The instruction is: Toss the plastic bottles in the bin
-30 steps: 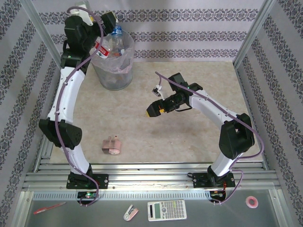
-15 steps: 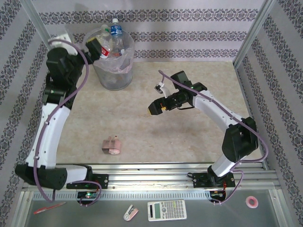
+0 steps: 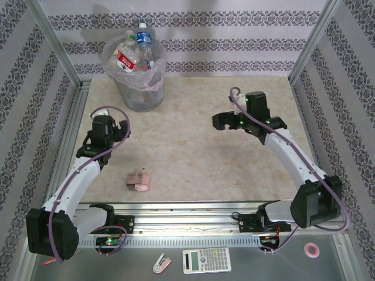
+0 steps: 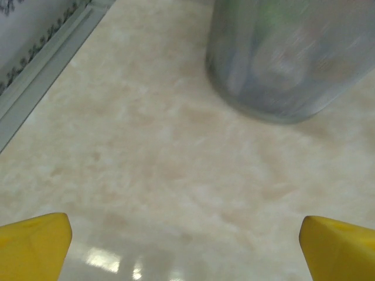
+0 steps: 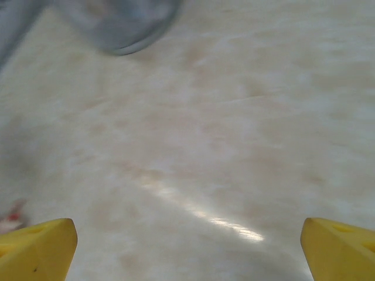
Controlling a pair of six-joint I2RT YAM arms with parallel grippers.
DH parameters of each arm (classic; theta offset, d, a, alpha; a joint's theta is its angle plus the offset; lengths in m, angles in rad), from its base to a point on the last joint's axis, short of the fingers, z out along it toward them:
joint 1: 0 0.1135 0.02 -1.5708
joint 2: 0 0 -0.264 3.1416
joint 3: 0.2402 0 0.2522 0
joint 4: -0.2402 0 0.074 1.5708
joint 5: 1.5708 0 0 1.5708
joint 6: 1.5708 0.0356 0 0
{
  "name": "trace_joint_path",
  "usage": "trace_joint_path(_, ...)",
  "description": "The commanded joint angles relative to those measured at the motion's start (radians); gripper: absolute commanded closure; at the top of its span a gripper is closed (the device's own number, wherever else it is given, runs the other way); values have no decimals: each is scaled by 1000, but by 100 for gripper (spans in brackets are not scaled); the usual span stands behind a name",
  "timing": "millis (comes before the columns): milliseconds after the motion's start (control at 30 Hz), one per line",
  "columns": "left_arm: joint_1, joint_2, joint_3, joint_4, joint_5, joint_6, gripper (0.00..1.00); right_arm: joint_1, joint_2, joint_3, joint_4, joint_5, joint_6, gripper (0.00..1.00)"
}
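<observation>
Bottles (image 3: 133, 54) were located inside the bin (image 3: 138, 93), which stood at the upper left of the top view, close to the far wall. Two could be told apart. A blue-capped bottle (image 3: 144, 42) stood nearly upright with its neck above the rim. A red-labelled bottle (image 3: 123, 60) leaned beside it, its long axis tilted toward the left of the frame. Contents lower in the bin were too indistinct to count. The left claw (image 3: 114, 127) sat at the left of the frame, below the bin and well apart from it, so the bin lay up and to the right of it. In the left wrist view the yellow fingertips (image 4: 35, 243) stood wide apart at the two bottom corners, with bare table (image 4: 146, 164) between them and the blurred bin wall at the upper right. The right claw (image 3: 221, 121) sat right of centre, well apart from the bin, which lay up and to the left of it. In the right wrist view its tips were likewise spread wide, with bare table between them and the bin base at the upper left. Both claws held nothing. The left arm was the nearer to the bin. A pink lump (image 3: 138, 180) lay on the table below the left claw in the frame, apart from it; it was not a bottle. Judged from this layout, every bottle in sight was already binned, and the task appeared to be at or near its end.
</observation>
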State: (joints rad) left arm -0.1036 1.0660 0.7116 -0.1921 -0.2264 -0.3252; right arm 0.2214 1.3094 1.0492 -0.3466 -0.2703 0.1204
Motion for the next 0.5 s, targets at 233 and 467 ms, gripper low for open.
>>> trace_joint_path(233, -3, 174, -284, 846, -38, 331, 0, -182, -76, -436, 666, 438, -32, 2)
trace_joint_path(467, -2, 390, -418, 1208, 78, 402, 0, -220, -14, -572, 997, 306, -96, 2)
